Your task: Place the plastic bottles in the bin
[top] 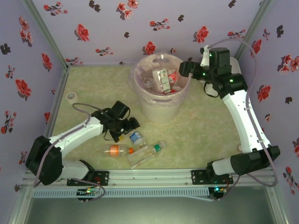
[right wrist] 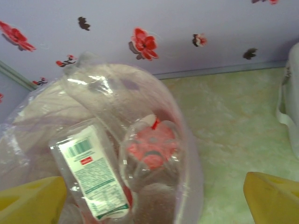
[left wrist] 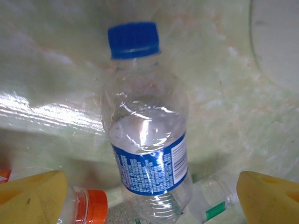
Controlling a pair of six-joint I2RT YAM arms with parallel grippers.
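Observation:
The bin point(top: 161, 105), a pale round bucket lined with a pinkish bag, stands at the back centre and holds several plastic bottles point(top: 163, 80). Three bottles lie on the table in front: a blue-capped one point(top: 136, 137), an orange-capped one point(top: 119, 150) and a green-capped one point(top: 147, 155). My left gripper point(top: 127, 125) hovers open right above the blue-capped bottle point(left wrist: 147, 144), its yellow fingers point(left wrist: 32, 196) either side, not touching. My right gripper point(top: 187, 69) is open over the bin's right rim. Below it a white-labelled bottle point(right wrist: 91, 172) and a red-based bottle point(right wrist: 152, 144) rest in the bin point(right wrist: 187, 140).
A small tape roll point(top: 71, 96) lies at the table's far left. Floral walls close in the back and both sides. A metal rail point(top: 149, 176) runs along the near edge. The orange cap point(left wrist: 96, 205) and the green-labelled bottle point(left wrist: 217, 198) crowd the blue bottle's base.

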